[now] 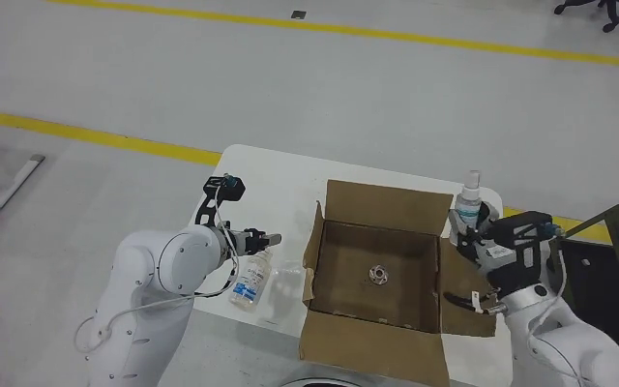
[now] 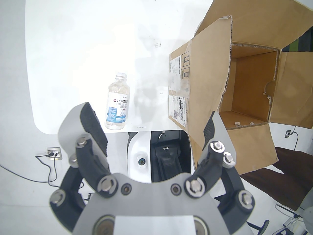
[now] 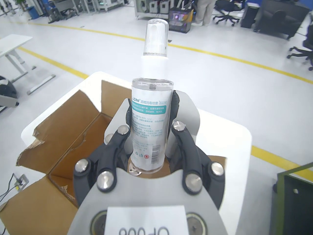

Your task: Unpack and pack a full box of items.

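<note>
An open cardboard box (image 1: 338, 324) (image 2: 247, 86) (image 3: 61, 128) stands on the white table (image 1: 271, 174), holding a small round metal part (image 1: 376, 277). A clear bottle with a blue label (image 1: 251, 279) (image 2: 117, 101) lies flat on the table to the box's left. My left gripper (image 1: 271, 238) (image 2: 151, 121) hovers open above that bottle, nothing between its fingers. My right gripper (image 3: 151, 108) (image 1: 471, 232) is shut on an upright spray bottle (image 3: 150, 121) (image 1: 469, 203) with a clear cap, held over the box's right flap.
The box's flaps are spread outward on all sides. The table's far left part is bare white surface. A dark green frame (image 3: 293, 196) stands beyond the table's right edge. Yellow floor lines run behind.
</note>
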### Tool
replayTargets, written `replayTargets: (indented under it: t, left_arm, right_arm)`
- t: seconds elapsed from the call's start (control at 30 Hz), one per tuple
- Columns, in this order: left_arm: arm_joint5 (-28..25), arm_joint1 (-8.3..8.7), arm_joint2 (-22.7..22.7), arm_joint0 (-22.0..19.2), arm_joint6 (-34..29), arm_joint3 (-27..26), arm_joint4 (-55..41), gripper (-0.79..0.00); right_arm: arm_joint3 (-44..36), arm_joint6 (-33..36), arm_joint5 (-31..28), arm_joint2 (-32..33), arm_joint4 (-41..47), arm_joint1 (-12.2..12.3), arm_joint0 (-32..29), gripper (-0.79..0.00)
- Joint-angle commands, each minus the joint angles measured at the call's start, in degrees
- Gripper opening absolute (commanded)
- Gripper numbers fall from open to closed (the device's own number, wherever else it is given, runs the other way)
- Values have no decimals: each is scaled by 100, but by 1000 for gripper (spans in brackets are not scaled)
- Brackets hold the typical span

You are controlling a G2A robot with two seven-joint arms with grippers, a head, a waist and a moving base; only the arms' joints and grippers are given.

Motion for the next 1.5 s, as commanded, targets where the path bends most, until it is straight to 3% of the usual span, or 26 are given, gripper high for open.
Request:
replayTargets:
  t: [0.0,0.27,0.5,0.93,1.47]
  left_arm:
    - [0,0,0,0,0,0,0,0]
    - [0,0,0,0,0,0,0,0]
    - [0,0,0,0,0,0,0,0]
    - [0,0,0,0,0,0,0,0]
    - [0,0,0,0,0,0,0,0]
  right_arm:
    - [-4,29,-48,578,128,-6,-309,-785]
    - [319,437,178,1848,192,-100,-1507,-785]
    - [874,732,240,1756,-8,-173,-2024,-785]
    - [2392,1480,-46,442,-459,-173,-1334,-785]
    - [2998,1756,-144,-360,-815,-188,-725,-785]
